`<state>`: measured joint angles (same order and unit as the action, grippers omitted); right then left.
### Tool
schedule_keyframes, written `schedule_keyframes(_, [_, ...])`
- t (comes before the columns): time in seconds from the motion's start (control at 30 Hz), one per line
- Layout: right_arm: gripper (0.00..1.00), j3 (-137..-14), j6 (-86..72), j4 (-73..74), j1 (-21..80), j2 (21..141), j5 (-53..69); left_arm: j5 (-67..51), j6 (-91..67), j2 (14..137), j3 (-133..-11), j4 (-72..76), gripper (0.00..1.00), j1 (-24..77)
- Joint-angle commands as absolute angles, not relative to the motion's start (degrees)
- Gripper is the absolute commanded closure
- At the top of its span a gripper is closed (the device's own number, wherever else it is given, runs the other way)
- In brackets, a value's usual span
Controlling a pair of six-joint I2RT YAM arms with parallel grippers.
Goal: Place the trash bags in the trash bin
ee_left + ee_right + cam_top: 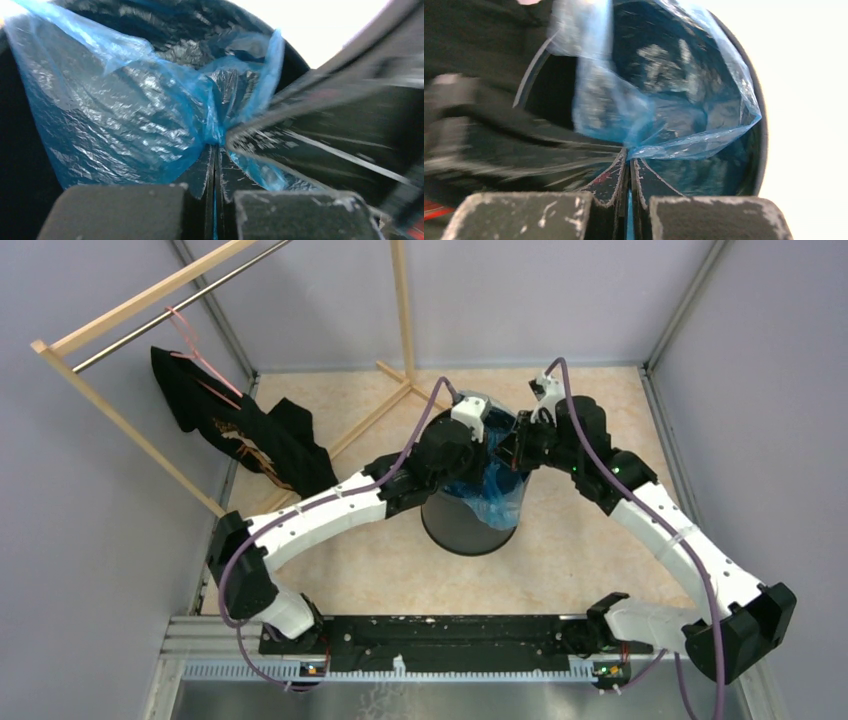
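The dark round trash bin [468, 528] stands upright mid-floor. The light-blue trash bag [503, 492] hangs in its mouth, with some film draped over the near right rim. My left gripper [480, 440] is over the bin's mouth, shut on a pinch of the bag [125, 115]. My right gripper [512, 447] is close beside it, also shut on the bag [684, 105]. In both wrist views the film runs between the closed fingertips, at the left gripper [216, 146] and at the right gripper [629, 160]. The bin's rim [760, 125] curves at the right.
A black cloth garment [245, 430] hangs on a pink hanger from a wooden rack [130, 300] at the left. A wooden post and floor struts [400, 310] stand behind the bin. Grey walls enclose the beige floor [600, 570].
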<state>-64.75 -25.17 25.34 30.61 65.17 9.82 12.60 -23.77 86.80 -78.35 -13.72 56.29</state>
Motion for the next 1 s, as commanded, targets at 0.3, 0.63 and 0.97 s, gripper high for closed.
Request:
schedule_keyframes(0.3, [1.0, -68.2, -25.2, 22.3, 34.0, 68.9, 13.4, 13.4, -26.0, 74.1, -70.1, -16.7, 1.0, 52.7])
schedule_keyframes(0.63, [1.0, -73.4, -16.1, 32.7, 33.9, 62.8, -3.9, -1.9, -26.4, 67.8, -68.9, -19.0, 1.0, 37.3])
schedule_keyframes(0.97, [1.0, -68.9, -15.8, 33.3, 33.0, 55.3, -10.7, -2.3, -26.9, 58.9, -63.9, -21.8, 1.0, 32.7])
